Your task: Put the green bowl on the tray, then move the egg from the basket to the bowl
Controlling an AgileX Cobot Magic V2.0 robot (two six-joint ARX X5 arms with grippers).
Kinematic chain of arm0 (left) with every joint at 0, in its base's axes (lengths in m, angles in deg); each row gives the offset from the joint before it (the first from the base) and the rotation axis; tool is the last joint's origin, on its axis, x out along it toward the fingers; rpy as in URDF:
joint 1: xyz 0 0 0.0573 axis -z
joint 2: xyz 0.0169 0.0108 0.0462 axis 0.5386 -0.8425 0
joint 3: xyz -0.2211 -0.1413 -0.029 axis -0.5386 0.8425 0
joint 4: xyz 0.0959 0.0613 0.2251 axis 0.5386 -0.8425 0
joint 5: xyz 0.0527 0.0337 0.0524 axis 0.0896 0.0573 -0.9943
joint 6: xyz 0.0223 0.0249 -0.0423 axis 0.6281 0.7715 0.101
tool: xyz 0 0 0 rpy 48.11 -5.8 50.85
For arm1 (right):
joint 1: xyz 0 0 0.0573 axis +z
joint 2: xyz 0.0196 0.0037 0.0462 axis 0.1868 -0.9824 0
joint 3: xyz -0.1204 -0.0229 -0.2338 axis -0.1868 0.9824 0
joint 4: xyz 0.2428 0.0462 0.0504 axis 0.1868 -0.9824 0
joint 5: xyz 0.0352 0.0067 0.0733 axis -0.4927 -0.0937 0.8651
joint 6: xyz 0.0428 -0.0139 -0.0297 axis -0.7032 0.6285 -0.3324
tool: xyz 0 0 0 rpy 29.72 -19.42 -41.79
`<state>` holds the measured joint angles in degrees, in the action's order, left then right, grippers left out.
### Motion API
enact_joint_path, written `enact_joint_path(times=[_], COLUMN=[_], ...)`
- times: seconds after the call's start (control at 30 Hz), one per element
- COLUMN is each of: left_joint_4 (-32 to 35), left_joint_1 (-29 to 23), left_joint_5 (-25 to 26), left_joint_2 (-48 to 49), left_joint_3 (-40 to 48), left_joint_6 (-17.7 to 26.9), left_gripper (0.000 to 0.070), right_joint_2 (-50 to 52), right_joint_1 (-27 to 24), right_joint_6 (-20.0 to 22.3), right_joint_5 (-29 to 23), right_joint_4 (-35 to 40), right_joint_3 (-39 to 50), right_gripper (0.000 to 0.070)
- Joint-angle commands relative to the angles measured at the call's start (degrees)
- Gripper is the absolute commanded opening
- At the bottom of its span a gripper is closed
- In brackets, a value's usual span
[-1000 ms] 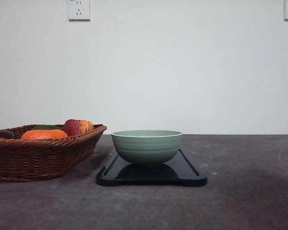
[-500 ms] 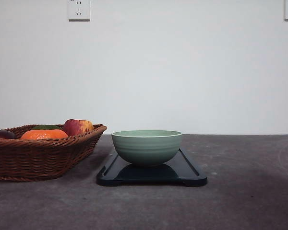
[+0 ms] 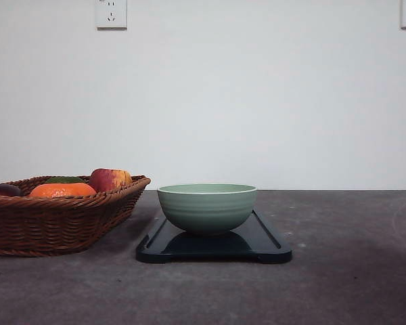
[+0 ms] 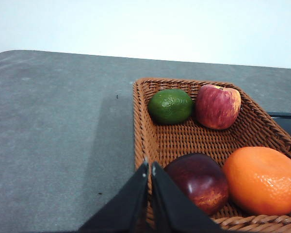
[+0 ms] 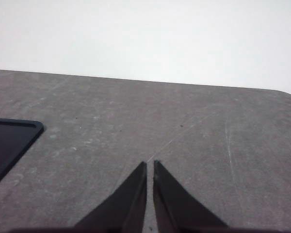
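Round sage-green bowl (image 3: 207, 207) sits on the glossy black tray (image 3: 266, 245). Both claws, left (image 4: 150, 167) and right (image 5: 150, 166), pinched narrow, empty. Risk: no egg visible in the brown wicker basket (image 4: 172, 141), so a wrong pick looms.

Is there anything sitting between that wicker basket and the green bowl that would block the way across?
Nothing visible does. In the front view, the basket and the green bowl on the tray stand side by side with only bare table between.

One green bowl (image 3: 207, 206), one tray (image 3: 265, 245), one basket (image 3: 54, 227) (four fruits inside).
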<state>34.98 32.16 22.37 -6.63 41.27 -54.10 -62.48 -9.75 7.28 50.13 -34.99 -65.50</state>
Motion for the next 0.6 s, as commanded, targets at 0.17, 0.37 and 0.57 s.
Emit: enact_joint_path(times=[0.17,0.37,0.57], left_joint_4=[0.6,0.6,0.6], left_joint_1=[-0.1,-0.1,-0.1], left_joint_5=[-0.2,-0.2,-0.2], left_joint_2=[0.1,0.1,0.1], left_joint_3=[1.1,1.1,1.1], left_joint_6=[0.4,0.4,0.4], left_gripper=[0.0000,0.0000,0.0000], right_joint_2=[-0.1,-0.1,-0.1], right_joint_1=[0.0,0.0,0.0], right_joint_6=[-0.8,-0.8,-0.8], right_joint_5=[-0.2,-0.2,-0.2], right_joint_4=[0.5,0.5,0.5], right_joint_3=[0.2,0.2,0.2], right_gripper=[0.0016,0.0016,0.0016])
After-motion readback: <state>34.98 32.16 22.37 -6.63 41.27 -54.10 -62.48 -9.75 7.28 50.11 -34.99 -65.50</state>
